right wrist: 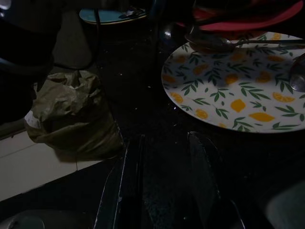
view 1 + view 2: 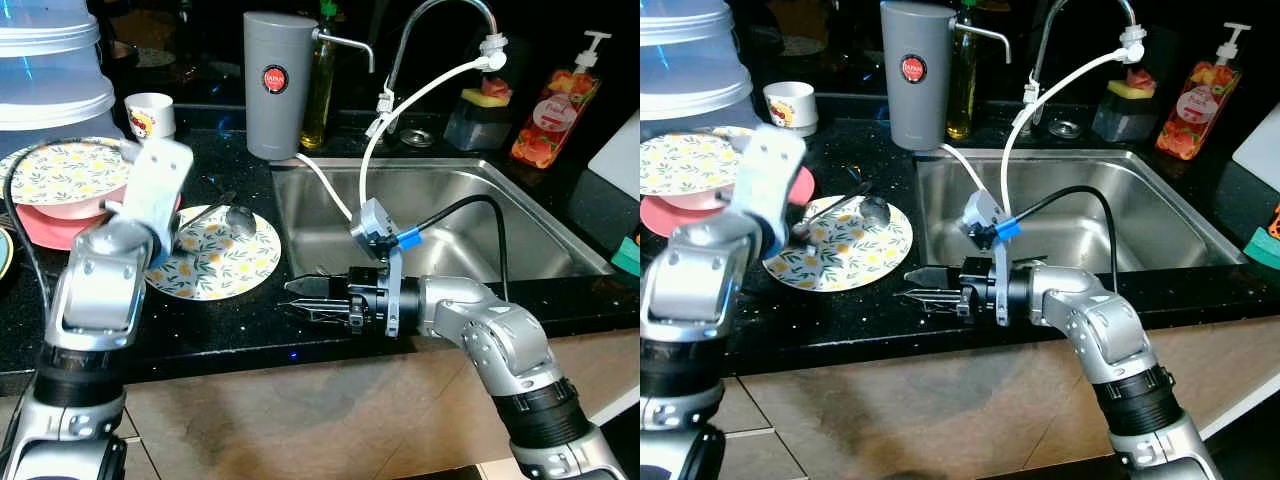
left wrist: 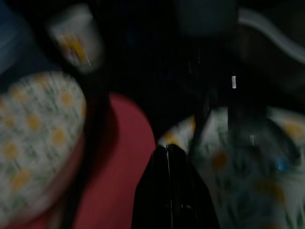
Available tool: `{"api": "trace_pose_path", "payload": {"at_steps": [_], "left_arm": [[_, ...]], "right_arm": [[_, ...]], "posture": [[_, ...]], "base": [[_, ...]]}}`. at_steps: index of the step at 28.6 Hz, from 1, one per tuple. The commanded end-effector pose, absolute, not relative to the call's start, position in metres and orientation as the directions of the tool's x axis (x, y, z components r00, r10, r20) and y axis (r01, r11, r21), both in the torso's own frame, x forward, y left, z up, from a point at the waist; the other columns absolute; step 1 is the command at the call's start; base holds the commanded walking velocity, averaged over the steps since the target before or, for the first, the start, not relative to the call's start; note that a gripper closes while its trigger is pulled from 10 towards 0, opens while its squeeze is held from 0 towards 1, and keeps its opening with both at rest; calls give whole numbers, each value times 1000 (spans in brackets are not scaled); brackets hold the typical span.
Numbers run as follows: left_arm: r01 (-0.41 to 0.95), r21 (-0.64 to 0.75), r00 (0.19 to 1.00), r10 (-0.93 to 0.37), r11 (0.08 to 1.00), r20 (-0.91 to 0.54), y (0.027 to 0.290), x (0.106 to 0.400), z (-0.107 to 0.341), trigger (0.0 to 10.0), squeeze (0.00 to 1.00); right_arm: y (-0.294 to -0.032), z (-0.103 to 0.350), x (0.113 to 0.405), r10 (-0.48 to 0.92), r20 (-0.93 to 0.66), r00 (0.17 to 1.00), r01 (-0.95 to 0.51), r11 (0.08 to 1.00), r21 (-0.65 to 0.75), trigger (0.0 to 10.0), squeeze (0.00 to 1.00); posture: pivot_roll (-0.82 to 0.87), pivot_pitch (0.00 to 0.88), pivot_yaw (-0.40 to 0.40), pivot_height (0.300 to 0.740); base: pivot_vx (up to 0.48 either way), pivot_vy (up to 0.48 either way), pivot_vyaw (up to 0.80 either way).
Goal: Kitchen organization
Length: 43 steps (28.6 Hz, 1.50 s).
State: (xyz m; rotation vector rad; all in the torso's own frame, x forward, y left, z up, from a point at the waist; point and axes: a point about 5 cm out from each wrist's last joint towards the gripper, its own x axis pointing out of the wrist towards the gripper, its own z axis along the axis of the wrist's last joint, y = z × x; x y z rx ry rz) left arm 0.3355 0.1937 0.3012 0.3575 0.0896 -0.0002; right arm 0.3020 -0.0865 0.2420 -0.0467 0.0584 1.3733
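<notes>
Your left arm fills the near corner, bent up over the dark tabletop [image 2: 230,320] with its left claw [image 3: 167,157] hanging just above the edge of the lemon-print plate [image 2: 215,258], right where that plate meets the pink plate [image 2: 50,225]. In the wrist view the two black fingers are pressed together with nothing between them, so it's closed and empty.

Your right claw [image 2: 305,297] sits low over the front strip of the tabletop, just in front of the sink [image 2: 440,215], pointing toward the lemon plate. Its fingers stand a little apart, no load in them.

A spoon [image 2: 232,215] lies on the lemon plate, its handle running off toward the back of the counter. Another floral plate [image 2: 65,170] sits on top of the pink one, with a small printed cup [image 2: 150,113] behind, and a grey water filter jug [image 2: 280,85] stands by the sink corner. The right wrist view also picks up a crumpled greenish bag [image 1: 71,114] off the counter's side.

My guess is you're at the reach-in step, going for the spoon or the plate to get them cleared. Next move probably needs the left claw opened before you drop onto the spoon handle, since it's flat against the plate and easy to skid.
</notes>
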Motion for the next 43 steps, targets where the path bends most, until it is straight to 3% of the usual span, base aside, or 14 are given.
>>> {"api": "trace_pose_path", "payload": {"at_steps": [1,3,6,7,9,10,24,25,26,27,34,42,43], "left_arm": [[22,343,998,-1,939,-59,190,335,304,0,0],[28,327,1000,-27,945,-6,186,334,314,0,0],[57,340,998,-46,939,-40,182,335,311,0,0],[73,374,995,-40,924,-95,182,336,301,1333,0],[82,399,991,-31,913,-134,182,336,294,1333,0],[97,426,982,-18,900,-186,185,338,279,10000,1000],[99,421,978,-9,902,-210,192,350,258,10000,1000],[108,406,976,-20,907,-216,192,351,256,10000,106],[114,396,975,-26,911,-220,191,352,255,10000,106],[122,369,972,-36,921,-232,191,353,253,10000,0],[165,323,965,-84,932,-249,192,359,248,10000,0],[189,352,978,-142,917,-155,186,365,260,10000,0],[185,353,978,-137,917,-156,186,365,260,4392,0]], "right_arm": [[-90,244,303,975,-74,208,-978,208,-15,10000,0],[-90,245,303,975,-73,208,-978,207,-16,10000,0],[-90,245,303,976,-72,208,-978,207,-17,10000,0],[-90,245,303,976,-71,207,-978,207,-17,10000,0],[-90,245,304,976,-71,207,-978,207,-17,10000,0],[-90,245,303,976,-70,207,-978,207,-17,10000,0],[-90,243,302,976,-76,206,-978,206,-13,10000,0],[-90,243,302,975,-79,206,-979,205,-15,10000,0],[-90,243,302,975,-81,205,-979,205,-16,10000,0],[-91,242,302,975,-84,206,-979,205,-18,10000,0],[-90,243,302,975,-87,204,-979,203,-26,10000,0],[-90,245,302,975,-85,204,-979,203,-28,10000,0],[-90,245,302,975,-85,205,-979,203,-28,10000,0]], "posture": [[-12,112,-74,740],[-12,112,-74,740],[-9,111,-74,740],[-9,111,-72,740],[-9,111,-72,740],[-11,110,-71,740],[-13,111,-73,740],[-15,111,-73,740],[-15,111,-73,740],[-17,108,-73,740],[-20,104,-74,740],[-23,104,-73,740],[-23,104,-73,740]], "base": [[0,0,0],[0,0,0],[0,0,0],[0,0,0],[0,0,0],[0,0,0],[0,0,0],[0,0,0],[0,0,0],[0,0,0],[0,0,0],[0,0,0],[0,0,0]]}}
